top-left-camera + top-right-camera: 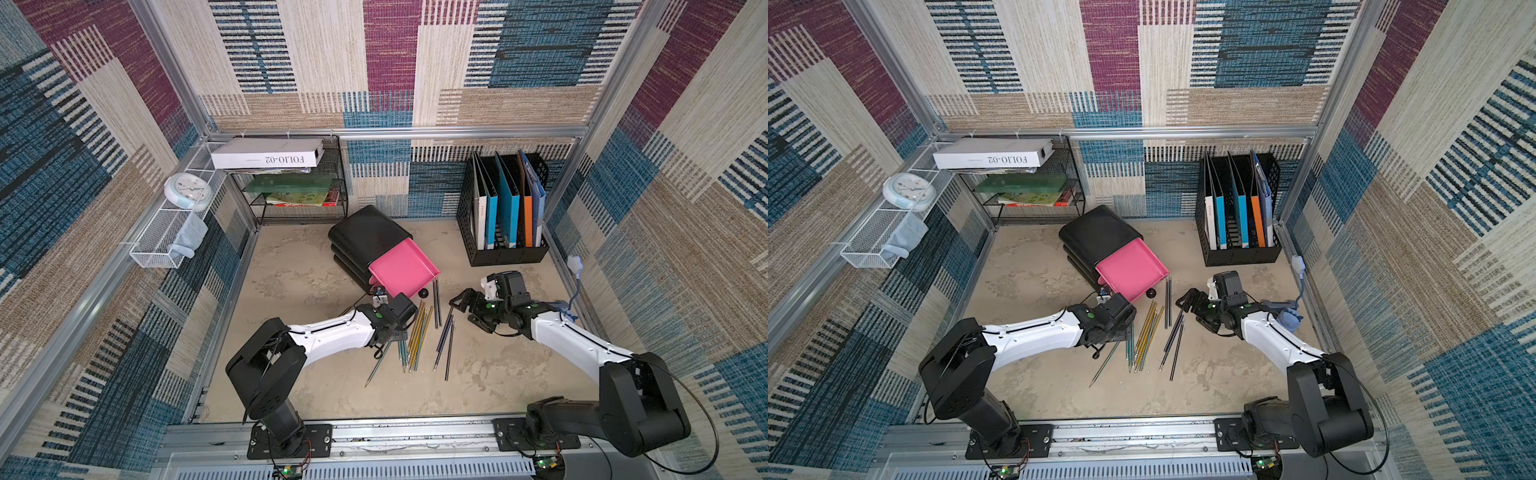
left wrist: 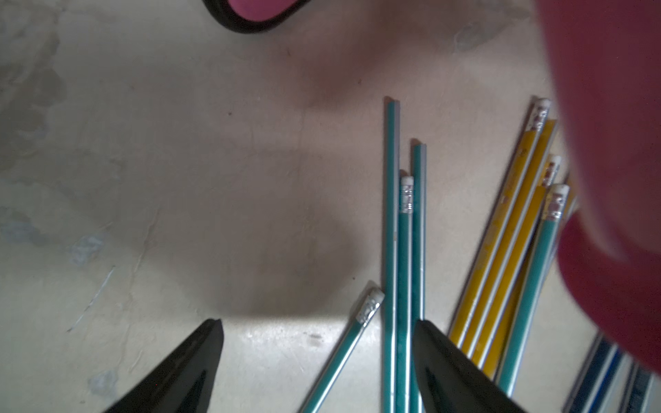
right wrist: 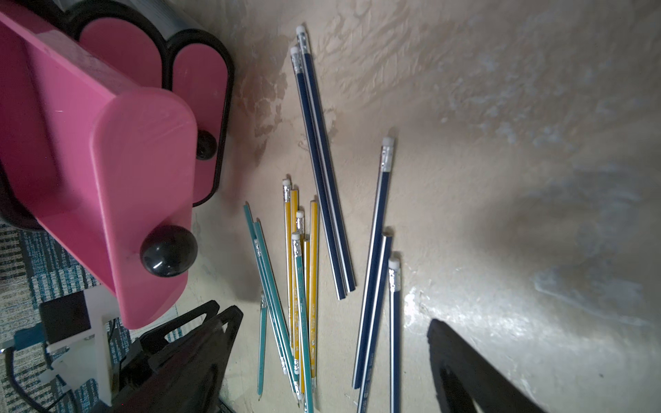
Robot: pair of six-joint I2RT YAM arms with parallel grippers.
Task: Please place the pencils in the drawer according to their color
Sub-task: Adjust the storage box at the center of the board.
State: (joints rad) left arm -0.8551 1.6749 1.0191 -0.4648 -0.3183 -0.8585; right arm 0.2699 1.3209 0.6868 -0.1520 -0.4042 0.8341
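Risk of pinching mixed colours
With left claw (image 2: 316, 325) spread over teal pencils (image 2: 404, 268) just beside yellow pencils (image 2: 500, 268), right claw (image 3: 332, 318) spread and empty.

In the left wrist view the pink drawer (image 2: 608, 143) is rendered only as a blurred red-pink mass, cut off by the picture's edge. The navy pencils (image 2: 602, 375) are cropped and smeared there, and the teal pencils (image 2: 404, 268) are partly covered by one finger (image 2: 450, 372) of the left gripper (image 2: 316, 321). In both top views the yellow pencils (image 1: 417, 332) are overlapped so tightly that no count can be made.
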